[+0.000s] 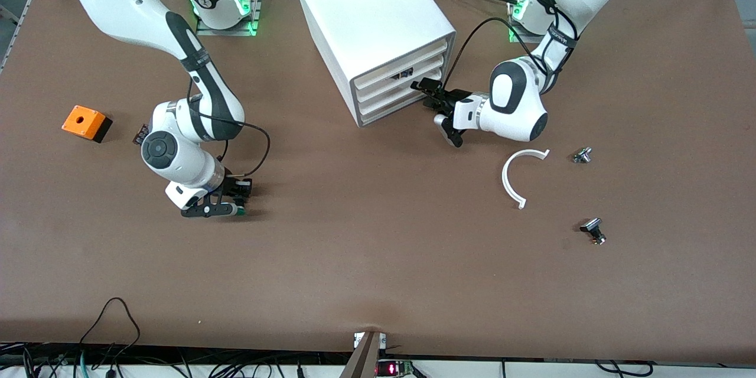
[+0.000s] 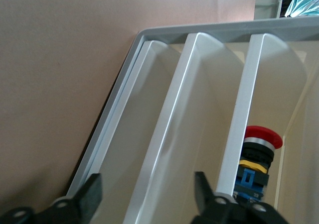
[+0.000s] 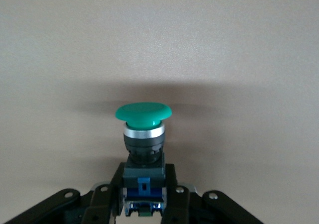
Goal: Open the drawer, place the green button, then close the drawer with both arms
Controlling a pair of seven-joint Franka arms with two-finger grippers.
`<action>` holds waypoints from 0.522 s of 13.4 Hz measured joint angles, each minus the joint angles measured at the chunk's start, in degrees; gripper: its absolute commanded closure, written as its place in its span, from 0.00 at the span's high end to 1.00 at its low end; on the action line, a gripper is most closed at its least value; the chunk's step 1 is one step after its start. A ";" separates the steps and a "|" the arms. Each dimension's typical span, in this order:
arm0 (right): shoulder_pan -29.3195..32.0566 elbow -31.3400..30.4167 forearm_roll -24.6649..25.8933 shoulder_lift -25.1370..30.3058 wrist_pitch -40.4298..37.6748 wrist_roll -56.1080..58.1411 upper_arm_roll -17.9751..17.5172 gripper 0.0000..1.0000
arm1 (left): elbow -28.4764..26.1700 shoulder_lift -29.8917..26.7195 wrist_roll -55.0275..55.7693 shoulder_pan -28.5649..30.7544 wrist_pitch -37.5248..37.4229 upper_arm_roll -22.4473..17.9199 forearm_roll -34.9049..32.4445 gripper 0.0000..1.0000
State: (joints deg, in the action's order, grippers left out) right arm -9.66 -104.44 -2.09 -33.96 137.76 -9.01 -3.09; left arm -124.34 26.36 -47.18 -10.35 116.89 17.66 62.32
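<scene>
The white cabinet stands at the back middle of the table, its three tray drawers pushed in. The lowest drawer also shows in the left wrist view. My left gripper is open and empty right in front of the drawer fronts; in the left wrist view its fingers straddle the lower drawer rims. My right gripper is shut on the green-capped button, low over the table toward the right arm's end. In the right wrist view the fingers clamp the button's black-and-blue body.
A red-capped button lies in an upper drawer. An orange box with a hole sits toward the right arm's end. A white curved strip, a metal button and a black-capped button lie toward the left arm's end.
</scene>
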 measured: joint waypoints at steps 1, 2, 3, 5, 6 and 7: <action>-0.27 2.58 -0.09 0.05 -4.01 -2.37 -0.06 0.00 | -0.25 0.02 -0.02 -0.01 0.02 0.32 0.00 0.66; -0.51 5.18 -0.14 0.12 -7.68 -4.74 -0.17 0.00 | -0.37 0.05 -0.02 -0.03 0.05 0.52 0.00 0.63; -0.74 7.48 -0.26 0.19 -10.70 -6.99 -0.27 0.00 | -0.40 0.11 -0.02 -0.05 0.07 0.60 0.00 0.63; -1.29 10.69 -0.35 0.30 -14.86 -11.35 -0.41 0.00 | -0.47 0.29 -0.02 -0.10 0.07 0.74 0.00 0.55; -1.66 12.10 -0.36 0.33 -16.76 -13.30 -0.43 0.00 | -0.58 0.47 -0.02 -0.28 0.07 0.81 0.00 0.38; -2.09 13.78 -0.39 0.36 -19.06 -15.36 -0.45 0.00 | -0.69 0.66 -0.02 -0.52 0.07 0.87 0.00 0.15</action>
State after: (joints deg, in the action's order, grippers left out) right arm -11.75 -90.66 -2.48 -33.60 118.70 -24.36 -3.54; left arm -125.03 27.01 -47.21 -10.87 116.96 18.53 62.33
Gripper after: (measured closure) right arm 0.665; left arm 0.436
